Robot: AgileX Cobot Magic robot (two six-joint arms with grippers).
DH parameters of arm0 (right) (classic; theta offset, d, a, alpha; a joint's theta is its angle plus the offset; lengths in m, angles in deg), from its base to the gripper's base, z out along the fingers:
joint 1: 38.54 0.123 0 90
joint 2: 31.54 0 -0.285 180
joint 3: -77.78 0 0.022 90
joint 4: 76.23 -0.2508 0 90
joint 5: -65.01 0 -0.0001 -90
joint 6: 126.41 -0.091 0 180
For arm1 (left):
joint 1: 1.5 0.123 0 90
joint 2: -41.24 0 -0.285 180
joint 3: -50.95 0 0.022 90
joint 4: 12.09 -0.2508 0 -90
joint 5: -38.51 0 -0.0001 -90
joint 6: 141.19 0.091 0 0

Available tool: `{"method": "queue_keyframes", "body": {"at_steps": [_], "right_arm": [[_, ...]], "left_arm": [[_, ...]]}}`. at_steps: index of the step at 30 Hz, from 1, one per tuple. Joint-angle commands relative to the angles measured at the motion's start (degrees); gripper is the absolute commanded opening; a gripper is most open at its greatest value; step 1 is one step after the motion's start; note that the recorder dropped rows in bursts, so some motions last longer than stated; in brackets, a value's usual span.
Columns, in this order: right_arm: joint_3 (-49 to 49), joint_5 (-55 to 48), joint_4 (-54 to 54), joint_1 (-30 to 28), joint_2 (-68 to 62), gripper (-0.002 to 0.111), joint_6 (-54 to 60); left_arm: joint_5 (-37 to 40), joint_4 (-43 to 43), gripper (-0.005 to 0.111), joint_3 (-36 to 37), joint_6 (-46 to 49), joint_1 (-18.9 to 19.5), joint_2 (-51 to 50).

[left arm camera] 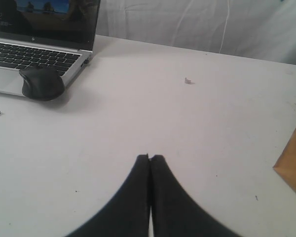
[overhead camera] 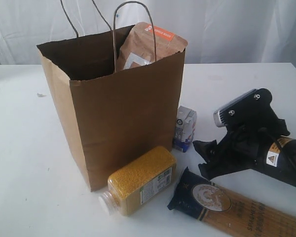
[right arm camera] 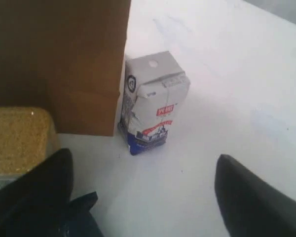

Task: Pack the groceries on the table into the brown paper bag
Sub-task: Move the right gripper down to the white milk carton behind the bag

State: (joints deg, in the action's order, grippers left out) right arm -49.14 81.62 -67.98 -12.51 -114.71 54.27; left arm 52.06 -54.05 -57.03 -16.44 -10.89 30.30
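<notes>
My right claw (right arm camera: 143,160) hung low over the bench (overhead camera: 29,163) on the right of the scene, its fingers spread wide with nothing between them. Ahead of the gap between them stood the small white-blue carton (right arm camera: 150,101), upright and apart from both fingers. It was just beside the near right corner of the brown paper bag (overhead camera: 123,123); whether the two touched I could not tell.

The bag stood upright near the middle of the bench, mouth open, its two loop handles raised. Inside it the brown pouch with orange label (overhead camera: 150,44) leaned at the far right, its top showing above the rim.

The yellow-grain bottle (overhead camera: 140,180) lay on its side on the bench just in front of the bag, its white cap pointing near and left. The long spaghetti pack (overhead camera: 237,205) lay flat at the near right. Its dark end was just beside the bottle and the rest ran off toward the right edge, nearer than my right arm.

My left claw (left arm camera: 149,158) had its fingers pressed together with nothing between them. It was over bare bench and apart from the bag, of which only a corner showed in that wrist view. Ahead of that claw sat an open laptop (left arm camera: 34,49) with a black mouse (left arm camera: 42,83) at its corner.
</notes>
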Motion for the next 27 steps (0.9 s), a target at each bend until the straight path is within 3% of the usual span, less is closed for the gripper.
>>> {"method": "queue_keyframes", "body": {"at_steps": [1,5,12,15,24,27], "right_arm": [[0.2,4.5,0.5,0.2,-0.2,0.074,-5.3],[0.2,4.5,0.5,0.2,-0.5,0.07,-3.9],[-1.0,3.2,1.0,-1.4,-7.7,0.047,-0.7],[-2.8,2.7,1.0,-1.5,-10.0,0.042,-0.4],[-3.2,3.9,0.4,-1.5,-9.3,0.041,-0.7],[-3.2,4.1,0.4,-1.5,-9.4,0.05,0.4]], "left_arm": [[-0.2,-0.7,0.0,0.1,0.0,0.1,0.4],[-0.2,-0.7,0.0,0.1,0.0,0.1,0.4],[-0.2,-0.7,0.0,0.1,0.0,0.1,0.4],[-0.2,-0.7,0.0,0.1,0.0,0.1,0.4],[-0.2,-0.7,0.0,0.1,0.0,0.1,0.4],[-0.2,-0.7,0.0,0.1,0.0,0.1,0.4]]}}
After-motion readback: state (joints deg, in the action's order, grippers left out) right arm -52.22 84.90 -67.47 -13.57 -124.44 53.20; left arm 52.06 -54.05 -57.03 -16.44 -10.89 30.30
